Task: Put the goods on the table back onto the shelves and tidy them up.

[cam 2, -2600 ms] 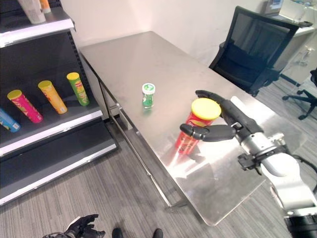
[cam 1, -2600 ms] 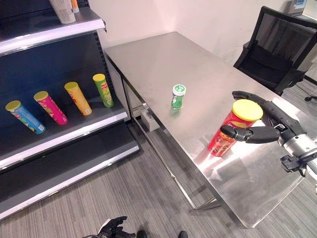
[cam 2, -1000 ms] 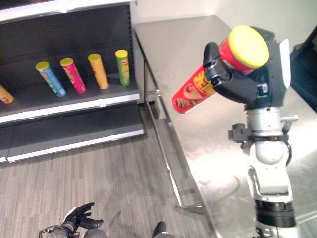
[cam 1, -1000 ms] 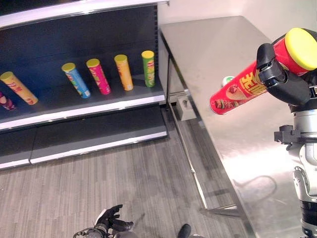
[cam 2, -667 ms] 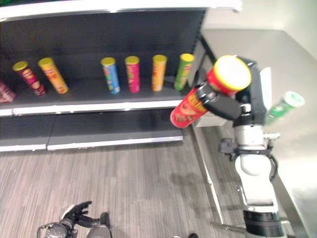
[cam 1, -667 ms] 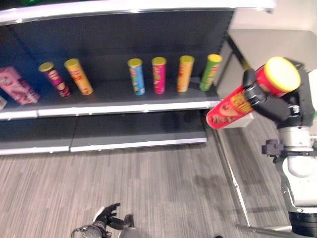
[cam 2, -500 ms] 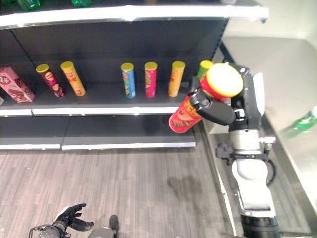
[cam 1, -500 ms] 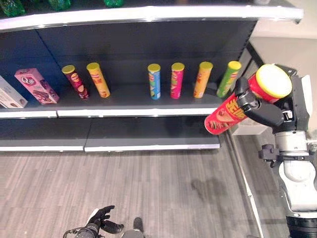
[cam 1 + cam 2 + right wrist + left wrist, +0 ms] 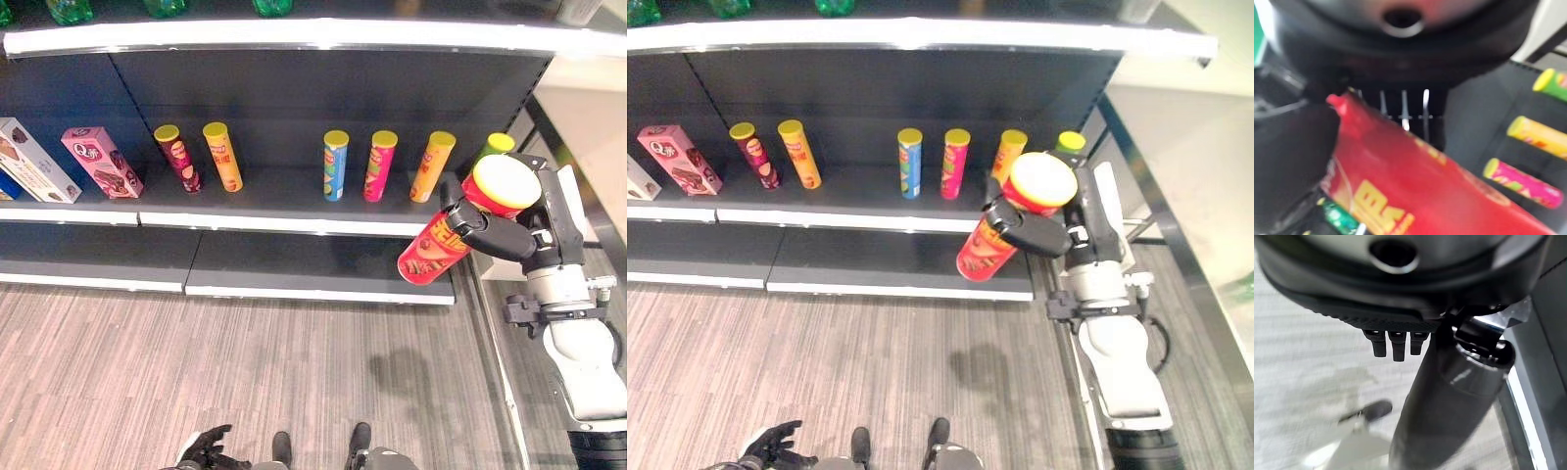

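A dark shelf unit [image 9: 294, 201] with pale front edges stands over a grey wood-grain floor [image 9: 245, 372], and a steel table [image 9: 1195, 186] shows at about 3 o'clock in the head views.

The red can [image 9: 446, 240], a tall tube with yellow lettering and a yellow lid [image 9: 506, 182], is held up in the air in front of the right end of the middle shelf. It is tilted, lid at 2 o'clock and base at 8 o'clock. The right hand [image 9: 519, 235] holds it, with the thumb across the front of the tube and the fingers curled round behind it just below the lid. The right wrist view shows the same red tube [image 9: 1415, 191] lying across the palm.

On the middle shelf stand six slim cans with yellow lids. From 9 towards 3 o'clock they are a maroon can [image 9: 178, 157], an orange can [image 9: 223, 155], a blue can [image 9: 335, 164], a pink can [image 9: 379, 164], a second orange can [image 9: 432, 164] and a green can [image 9: 493, 147] partly hidden behind the held tube. At the 9 o'clock end of that shelf a pink box [image 9: 95, 162] leans beside a white box [image 9: 29, 162]. Green bottles [image 9: 167, 6] stand on the top shelf.

The left hand [image 9: 201, 450] hangs low at 6 o'clock over the floor, its fingers loosely spread and empty.
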Tool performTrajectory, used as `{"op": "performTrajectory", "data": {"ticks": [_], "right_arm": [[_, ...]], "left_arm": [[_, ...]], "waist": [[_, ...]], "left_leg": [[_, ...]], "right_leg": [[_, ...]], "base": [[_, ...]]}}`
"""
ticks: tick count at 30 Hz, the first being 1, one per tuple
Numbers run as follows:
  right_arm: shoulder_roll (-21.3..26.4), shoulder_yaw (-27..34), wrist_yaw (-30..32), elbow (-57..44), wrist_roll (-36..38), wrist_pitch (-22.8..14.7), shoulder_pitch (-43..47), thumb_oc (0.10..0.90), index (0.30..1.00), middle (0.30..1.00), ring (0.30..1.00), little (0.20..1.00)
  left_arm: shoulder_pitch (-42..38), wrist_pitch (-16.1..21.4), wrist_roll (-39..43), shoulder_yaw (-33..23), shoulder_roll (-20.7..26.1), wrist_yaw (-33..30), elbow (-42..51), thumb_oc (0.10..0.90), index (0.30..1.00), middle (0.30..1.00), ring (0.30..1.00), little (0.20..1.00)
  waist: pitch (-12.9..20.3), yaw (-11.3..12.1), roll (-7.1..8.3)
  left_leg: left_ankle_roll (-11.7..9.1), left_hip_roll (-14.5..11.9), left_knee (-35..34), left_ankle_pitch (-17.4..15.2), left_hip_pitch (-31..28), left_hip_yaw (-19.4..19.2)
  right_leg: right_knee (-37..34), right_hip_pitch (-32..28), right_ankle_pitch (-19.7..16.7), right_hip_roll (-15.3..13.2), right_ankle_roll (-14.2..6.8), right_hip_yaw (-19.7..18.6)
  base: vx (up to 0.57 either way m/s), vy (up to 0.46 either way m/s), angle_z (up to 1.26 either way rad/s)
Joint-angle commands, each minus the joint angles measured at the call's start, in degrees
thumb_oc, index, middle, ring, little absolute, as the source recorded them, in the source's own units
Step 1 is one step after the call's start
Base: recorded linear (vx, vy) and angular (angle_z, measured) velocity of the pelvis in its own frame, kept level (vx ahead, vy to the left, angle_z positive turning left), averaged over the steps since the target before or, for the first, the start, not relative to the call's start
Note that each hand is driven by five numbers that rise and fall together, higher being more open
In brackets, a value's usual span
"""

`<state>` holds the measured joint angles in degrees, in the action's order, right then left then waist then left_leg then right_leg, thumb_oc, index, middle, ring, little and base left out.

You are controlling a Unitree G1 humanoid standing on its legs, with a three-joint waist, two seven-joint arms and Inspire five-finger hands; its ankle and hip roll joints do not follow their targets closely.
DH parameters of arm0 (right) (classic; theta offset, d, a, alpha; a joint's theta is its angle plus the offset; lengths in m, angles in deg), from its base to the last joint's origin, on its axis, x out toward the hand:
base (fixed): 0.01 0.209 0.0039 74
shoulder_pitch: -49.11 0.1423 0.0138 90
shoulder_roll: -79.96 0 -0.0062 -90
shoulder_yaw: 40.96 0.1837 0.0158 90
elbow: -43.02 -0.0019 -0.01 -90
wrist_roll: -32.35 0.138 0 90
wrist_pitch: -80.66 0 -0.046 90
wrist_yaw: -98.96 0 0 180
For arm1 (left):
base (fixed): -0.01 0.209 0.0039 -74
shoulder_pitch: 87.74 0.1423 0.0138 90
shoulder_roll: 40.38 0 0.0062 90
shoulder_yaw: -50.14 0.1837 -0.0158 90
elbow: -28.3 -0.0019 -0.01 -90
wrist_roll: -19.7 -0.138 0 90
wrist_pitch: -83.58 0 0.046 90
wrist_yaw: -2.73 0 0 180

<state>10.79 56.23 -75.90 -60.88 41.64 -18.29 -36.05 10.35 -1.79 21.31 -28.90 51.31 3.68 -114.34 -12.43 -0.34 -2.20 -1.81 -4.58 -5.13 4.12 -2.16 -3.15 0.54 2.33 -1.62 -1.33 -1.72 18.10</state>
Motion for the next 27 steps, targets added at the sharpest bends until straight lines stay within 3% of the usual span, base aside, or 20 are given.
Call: {"op": "performTrajectory", "data": {"ticks": [1,3,4,7,11,12,13,16,19,20,23,24,26,27], "right_arm": [[2.76,2.86,0.53,-5.52,2.09,-6.3,8.12,0.4,0.3,0.3,0.3,0.3],[3.08,2.34,0.02,-5.66,2.39,-6.23,7.98,0.4,0.3,0.3,0.3,0.3],[3.1,2.32,0.03,-5.59,2.4,-6.27,8.08,0.4,0.3,0.3,0.3,0.3],[2.85,0.76,-0.58,-5.17,1.13,-5.27,7.65,0.4,0.3,0.3,0.3,0.3],[3.0,-1.14,0.18,-3.33,0.49,-5.46,7.89,0.4,0.3,0.3,0.3,0.3],[3.16,-1.22,0.41,-3.06,-0.12,-5.36,7.66,0.4,0.3,0.3,0.3,0.3],[2.98,-1.19,1.22,-2.74,-1.26,-5.28,6.91,0.4,0.3,0.3,0.3,0.3],[1.77,-1.49,0.36,-3.76,-2.67,-4.68,6.14,0.4,0.3,0.3,0.3,0.3],[-0.23,-2.48,1.0,-3.96,-5.76,-4.0,6.06,0.4,0.3,0.3,0.3,0.3],[-0.28,-2.53,1.06,-3.96,-5.85,-3.98,6.12,0.4,0.3,0.3,0.3,0.3],[-1.3,-5.72,1.02,-3.52,-10.07,-2.78,8.9,0.4,0.3,0.3,0.3,0.3],[-1.94,-7.73,1.06,-3.37,-10.45,-2.5,10.58,0.4,0.3,0.3,0.3,0.3],[-2.59,-9.56,0.66,-2.94,-10.31,-2.6,11.41,0.4,0.3,0.3,0.3,0.3],[-2.75,-11.37,0.65,-2.33,-9.94,-2.46,13.06,0.4,0.3,0.3,0.3,0.3]], "left_arm": [[-2.61,2.01,-0.73,-1.19,2.39,0.48,2.14,0.8,0.9,0.9,0.9,0.9],[-2.69,1.91,0.72,-0.99,1.96,0.58,3.81,0.8,0.9,0.9,0.9,0.9],[-2.76,1.9,0.76,-0.99,1.95,0.57,3.79,0.8,0.9,0.9,0.9,0.9],[-2.53,1.79,2.63,-1.95,0.76,0.01,2.91,0.8,0.9,0.9,0.9,0.9],[-2.52,1.78,2.79,-1.59,1.6,-0.71,3.13,0.8,0.9,0.9,0.9,0.9],[-2.5,1.8,2.75,-1.58,1.7,-0.93,3.04,0.8,0.9,0.9,0.9,0.9],[-2.49,1.71,2.12,-1.26,1.9,-1.32,2.62,0.8,0.9,0.9,0.9,0.9],[-1.98,1.9,1.43,-1.35,1.67,-1.15,1.8,0.8,0.9,0.9,0.9,0.9],[-2.52,1.67,0.06,-1.12,2.14,-1.64,0.11,0.8,0.9,0.9,0.9,0.9],[-2.57,1.7,0.04,-1.16,2.14,-1.65,0.04,0.8,0.9,0.9,0.9,0.9],[-3.58,1.6,-2.06,-0.88,3.77,-2.43,-0.71,0.8,0.9,0.9,0.9,0.9],[-3.88,1.23,-1.56,-1.36,4.49,-2.77,-0.48,0.8,0.9,0.9,0.9,0.9],[-3.85,1.05,-1.12,-1.76,4.95,-3.08,0.11,0.8,0.9,0.9,0.9,0.9],[-4.11,1.17,-0.29,-2.13,4.59,-3.26,0.74,0.8,0.9,0.9,0.9,0.9]], "waist": [[2.62,1.84,2.68],[0.47,2.32,3.55],[0.47,2.13,3.51],[0.7,2.78,4.25],[0.98,3.4,4.79],[1.06,3.42,4.64],[1.43,3.18,3.43],[3.52,3.16,0.46],[3.98,3.41,0.25],[3.91,3.53,0.44],[2.81,3.67,0.34],[1.81,4.06,0.2],[1.05,3.83,0.2],[0.0,3.47,0.24]], "left_leg": [[-0.52,5.11,1.36,-6.32,-3.2,-1.99],[-1.95,4.39,11.16,-8.37,1.71,-2.57],[-2.01,4.31,12.12,-8.8,2.31,-2.38],[-2.83,0.46,10.84,-6.7,5.32,-2.48],[-4.52,-8.08,3.45,1.43,7.89,-0.33],[-5.23,-9.85,1.54,2.8,8.45,0.17],[-7.09,-12.58,0.13,4.62,10.79,0.64],[-8.85,-11.84,0.13,4.09,9.26,0.84],[-7.56,-8.38,0.2,2.95,7.33,-0.74],[-7.43,-8.16,0.21,2.89,7.2,-0.97],[-2.96,-3.55,0.45,-0.4,3.81,-4.38],[-1.49,-2.41,0.17,-1.4,2.5,-6.44],[-1.09,-2.02,0.13,-2.47,1.12,-7.84],[-1.43,-1.6,0.13,-3.41,0.1,-8.29]], "right_leg": [[-4.22,-2.11,-2.02,-2.06,-5.13,-3.63],[-4.62,-3.99,-1.23,-3.48,-4.55,-1.9],[-4.63,-3.94,-1.22,-3.45,-4.5,-1.7],[-5.17,-4.79,-0.28,-4.69,-4.94,-1.59],[-4.99,-4.9,2.02,-6.44,-5.85,-2.39],[-4.97,-5.26,2.81,-6.79,-6.21,-2.78],[-5.1,-6.76,4.28,-7.83,-7.11,-3.38],[-5.01,-8.71,3.86,-9.0,-8.12,-4.06],[-2.17,-9.07,3.24,-13.49,-9.38,-4.73],[-1.89,-8.93,3.38,-13.78,-9.51,-4.95],[8.29,-4.44,0.01,-18.42,-9.49,-6.34],[13.61,-1.01,-1.6,-20.07,-8.87,-4.94],[15.92,1.52,-2.25,-19.39,-8.48,-2.93],[8.76,3.62,-1.66,-14.51,-8.31,-2.72]], "base": [[0.04,-0.046,0.01],[-0.03,-0.026,-0.01],[0.01,0.061,0.28],[0.11,0.123,0.2],[0.17,0.21,-0.1],[0.33,0.386,-0.23],[0.35,0.434,-0.18],[0.32,0.402,-0.14],[0.22,0.348,-0.12],[0.13,0.306,0.11],[0.13,0.469,-0.14],[0.09,0.416,-0.75],[0.09,0.219,-0.52],[0.15,-0.052,-0.23]]}}
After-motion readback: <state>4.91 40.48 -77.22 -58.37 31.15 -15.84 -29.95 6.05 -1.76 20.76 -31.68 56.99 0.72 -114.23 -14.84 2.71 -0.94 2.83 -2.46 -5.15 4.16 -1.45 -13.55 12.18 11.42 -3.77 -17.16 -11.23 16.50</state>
